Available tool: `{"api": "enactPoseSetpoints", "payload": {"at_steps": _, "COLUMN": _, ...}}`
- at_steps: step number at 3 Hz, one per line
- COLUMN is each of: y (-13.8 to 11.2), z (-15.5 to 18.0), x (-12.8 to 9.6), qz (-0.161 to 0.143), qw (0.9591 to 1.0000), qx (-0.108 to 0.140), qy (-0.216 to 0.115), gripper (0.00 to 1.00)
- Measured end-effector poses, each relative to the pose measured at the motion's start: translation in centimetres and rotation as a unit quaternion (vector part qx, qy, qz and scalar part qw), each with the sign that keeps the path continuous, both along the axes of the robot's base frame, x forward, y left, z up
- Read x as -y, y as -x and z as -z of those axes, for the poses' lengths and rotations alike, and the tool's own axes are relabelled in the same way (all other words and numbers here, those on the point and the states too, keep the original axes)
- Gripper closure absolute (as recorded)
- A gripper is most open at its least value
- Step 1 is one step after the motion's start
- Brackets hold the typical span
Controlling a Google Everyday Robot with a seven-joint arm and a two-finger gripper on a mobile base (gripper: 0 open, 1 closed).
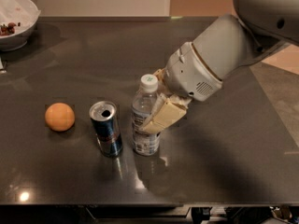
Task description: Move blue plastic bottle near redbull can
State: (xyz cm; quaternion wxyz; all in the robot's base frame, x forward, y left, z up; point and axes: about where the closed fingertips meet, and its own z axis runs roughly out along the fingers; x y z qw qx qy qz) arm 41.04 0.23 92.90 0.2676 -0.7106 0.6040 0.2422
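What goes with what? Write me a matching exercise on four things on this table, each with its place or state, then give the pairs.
Things:
1. orange fruit
2. redbull can
3. blue plastic bottle
4. white bowl

Places or states:
A. at the back left corner of the table
B. upright in the gripper, just right of the can
C. farthest left in the front row
D. upright between the fruit and the bottle

Pairs: 1-C, 2-D, 3-B, 4-A
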Motion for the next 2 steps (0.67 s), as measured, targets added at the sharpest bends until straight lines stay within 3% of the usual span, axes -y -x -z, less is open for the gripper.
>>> {"api": "enactPoseSetpoints", "payload": {"at_steps": 2, "y": 0.18, "z": -0.06, "x": -0.31, "qz": -0.003, "qw": 1.0, "qx": 0.001, "qy": 0.001, "gripper": 0.13}}
